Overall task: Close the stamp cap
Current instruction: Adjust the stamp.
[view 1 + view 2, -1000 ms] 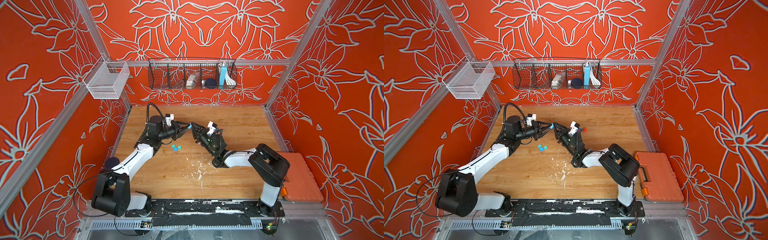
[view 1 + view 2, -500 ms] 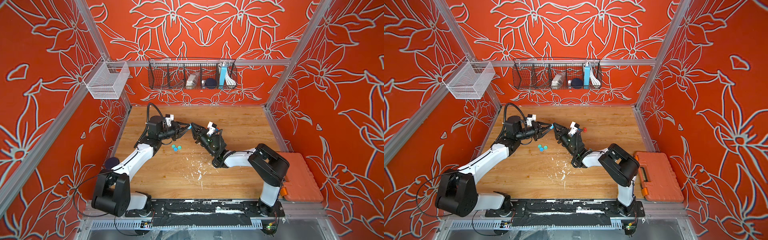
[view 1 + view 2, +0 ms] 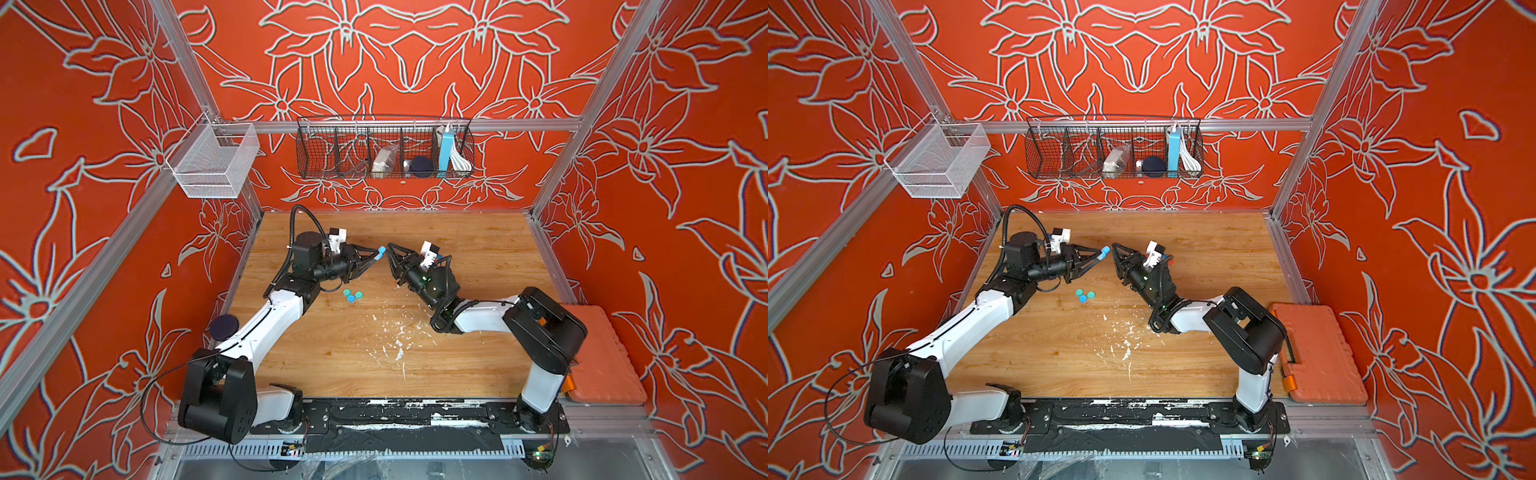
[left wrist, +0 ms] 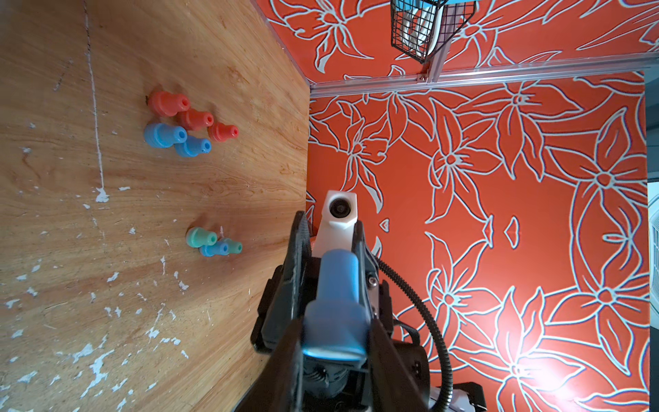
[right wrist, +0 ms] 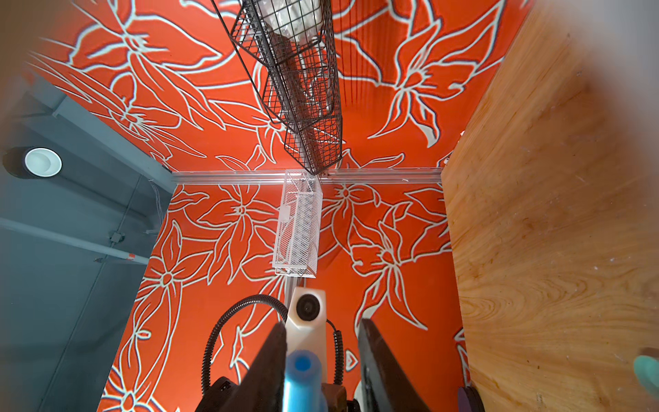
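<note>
- Both top views sit high at the front, well back, looking down on the whole table (image 3: pixel 332 357), nearly one picture.
- Left wrist view, close in, looks along the left gripper (image 4: pixel 335 331) at the right wrist camera (image 4: pixel 338 208).
- Right wrist view stares back; both catch the blue stamp (image 4: pixel 337 281).

No lettering, number, brand or sign is legible in any view. The blue stamp (image 4: pixel 337 285), the packages (image 3: pixel 382 160) in the wire basket (image 3: pixel 324 153) and the orange case (image 3: pixel 1316 353) beside the worktop (image 3: pixel 478 365) show no markings that can be read.
</note>
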Robot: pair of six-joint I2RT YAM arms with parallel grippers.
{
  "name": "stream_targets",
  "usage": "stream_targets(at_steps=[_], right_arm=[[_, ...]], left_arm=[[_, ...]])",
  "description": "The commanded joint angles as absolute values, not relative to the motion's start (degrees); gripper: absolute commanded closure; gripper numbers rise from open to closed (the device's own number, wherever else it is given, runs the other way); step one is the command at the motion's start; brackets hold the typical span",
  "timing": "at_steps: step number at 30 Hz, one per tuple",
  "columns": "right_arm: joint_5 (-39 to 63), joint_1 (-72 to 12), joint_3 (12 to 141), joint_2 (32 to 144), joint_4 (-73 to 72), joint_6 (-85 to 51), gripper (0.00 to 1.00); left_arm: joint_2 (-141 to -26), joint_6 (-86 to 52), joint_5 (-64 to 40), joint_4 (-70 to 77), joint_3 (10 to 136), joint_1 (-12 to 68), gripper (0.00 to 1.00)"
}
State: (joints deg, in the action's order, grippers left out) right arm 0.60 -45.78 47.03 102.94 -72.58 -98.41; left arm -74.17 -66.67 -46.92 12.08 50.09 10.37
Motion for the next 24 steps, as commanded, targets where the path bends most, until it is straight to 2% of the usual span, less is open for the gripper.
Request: stream_targets(at_steps=[1,3,7,11,13,17,20,24], right_arm=[[5.7,-43.3,44.5,100.7,-74.7,-99.6,0.63],[12.2,-39.3,42.5,99.3,-74.8,-99.9,0.63],[35.6,-28.1,42.2,94.3,-66.1,-99.4,0.60],[64.3,-24.4,52.8,91.7,-44.1,-86.4,0.58],[71.9,-24.7,55.6,90.2,-33.5,-78.5,0.58],[78.4,-25.4,60.1,88.2,-6.9,-57.0,0.60],[81.5,-26.6,63.0,88.4,7.8,-44.1,0.60],[82.3,-27.2,64.6,89.3,10.6,-40.9,0.60]], left_arm=[[-72.4,-62.8,-49.6,8.3,52.2,9.4,0.70],[-71.8,-58.0,-51.3,3.0,53.5,8.6,0.70],[-71.0,-45.5,-57.4,-10.0,56.7,7.3,0.70],[-70.8,-39.8,-64.9,-14.4,56.5,6.0,0.71],[-71.0,-37.0,-67.8,-17.2,57.1,6.0,0.72],[-71.9,-32.5,-73.0,-21.8,58.8,6.0,0.73],[-72.4,-30.3,-75.1,-24.5,60.2,6.0,0.73],[-72.3,-31.1,-77.2,-23.6,60.0,6.0,0.73]])
